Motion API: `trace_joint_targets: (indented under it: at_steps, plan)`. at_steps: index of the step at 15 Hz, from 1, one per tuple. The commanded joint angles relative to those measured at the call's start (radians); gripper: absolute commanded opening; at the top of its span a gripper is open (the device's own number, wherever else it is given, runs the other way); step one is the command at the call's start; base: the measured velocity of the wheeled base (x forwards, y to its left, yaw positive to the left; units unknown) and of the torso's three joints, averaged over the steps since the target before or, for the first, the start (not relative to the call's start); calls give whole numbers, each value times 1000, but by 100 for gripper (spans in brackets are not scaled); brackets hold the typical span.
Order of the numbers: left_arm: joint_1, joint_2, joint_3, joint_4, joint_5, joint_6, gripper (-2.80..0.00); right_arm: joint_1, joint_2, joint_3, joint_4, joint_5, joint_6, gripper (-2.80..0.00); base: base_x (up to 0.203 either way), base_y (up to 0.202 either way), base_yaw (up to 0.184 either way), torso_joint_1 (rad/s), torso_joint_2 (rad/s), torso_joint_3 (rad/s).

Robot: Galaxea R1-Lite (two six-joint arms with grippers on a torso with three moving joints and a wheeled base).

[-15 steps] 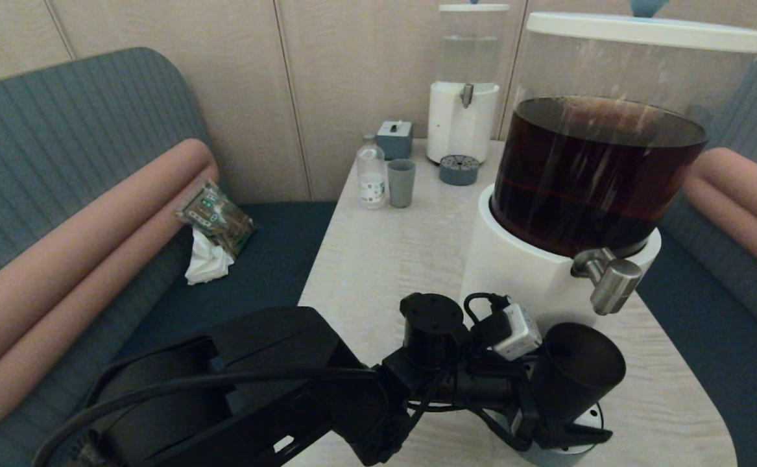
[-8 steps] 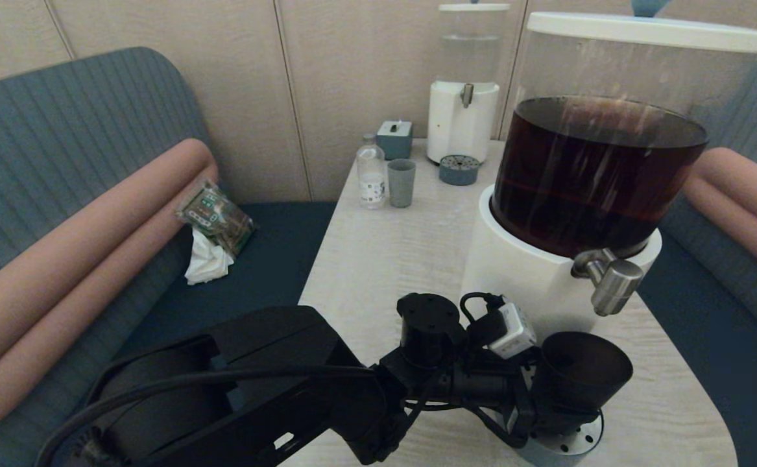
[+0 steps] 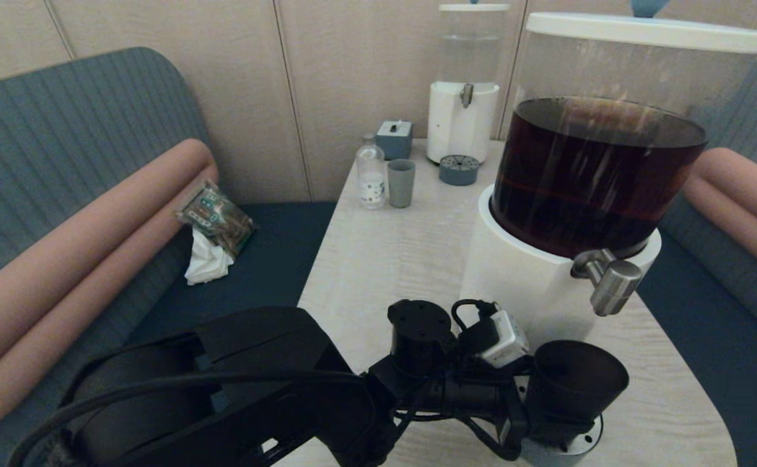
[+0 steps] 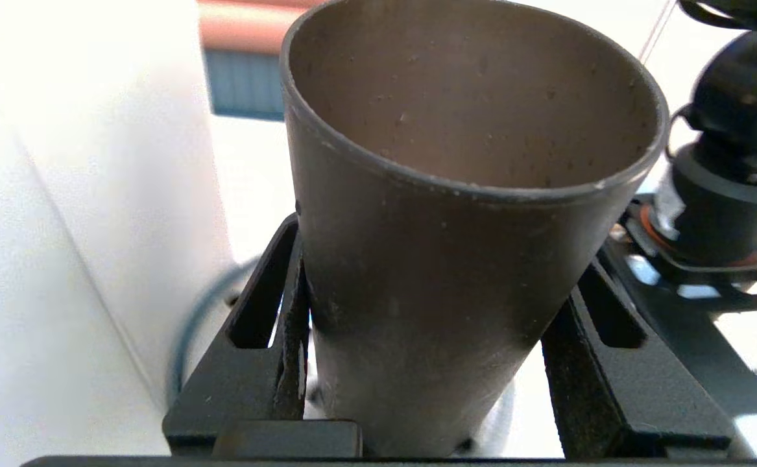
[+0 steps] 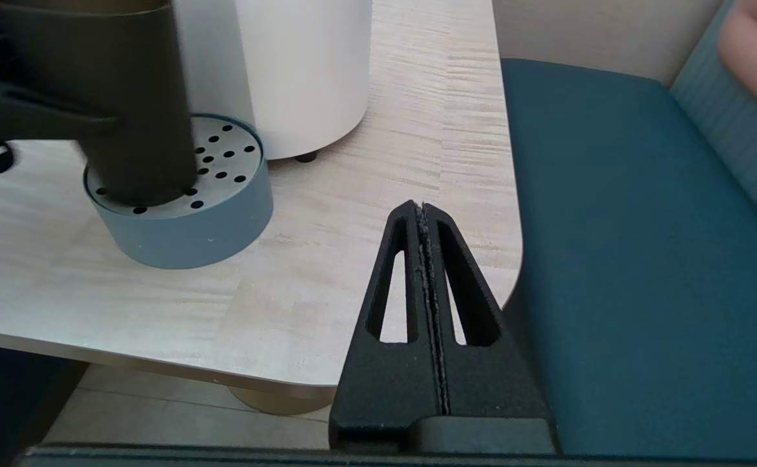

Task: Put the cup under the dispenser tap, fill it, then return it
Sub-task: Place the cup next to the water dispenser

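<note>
The black cup (image 3: 576,383) is held upright in my left gripper (image 3: 543,421), whose fingers (image 4: 274,318) are shut on its lower body (image 4: 443,259). In the right wrist view the cup (image 5: 135,110) has its base at the perforated top of a grey-blue drip tray (image 5: 222,220), beside the dispenser's white base (image 5: 300,71). The steel dispenser tap (image 3: 612,285) juts from the big dispenser of dark brown liquid (image 3: 592,175), above and slightly right of the cup's mouth. My right gripper (image 5: 421,209) is shut and empty near the table's front right corner.
At the table's far end stand a smaller clear-liquid dispenser (image 3: 464,84), its drip tray (image 3: 459,170), a pale grey-green cup (image 3: 401,183), a bottle (image 3: 371,175) and a small grey box (image 3: 394,138). A snack packet (image 3: 216,217) lies on the left seat.
My left arm has lowered and drawn back slightly. The cup went from tilted above the drip tray to more upright and down at its top.
</note>
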Motion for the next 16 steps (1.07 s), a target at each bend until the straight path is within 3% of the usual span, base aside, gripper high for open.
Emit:
trace_joint_targets:
  at_steps: [1, 4, 7, 16]
  plan:
    - [1, -49, 61, -8, 7, -4, -280, 0, -1, 9, -1, 0, -1, -280, 0, 0, 0, 0, 0, 0]
    - [6, -107, 157, -83, 54, -64, -280, 0, -1, 9, -1, 0, -1, -280, 0, 0, 0, 0, 0, 0]
    - [24, -166, 220, -142, 164, -143, -280, 0, -1, 9, -1, 0, 0, -280, 0, 0, 0, 0, 0, 0]
    - [95, -326, 401, -183, 339, -150, -280, 0, -1, 9, -1, 0, 0, -280, 0, 0, 0, 0, 0, 0]
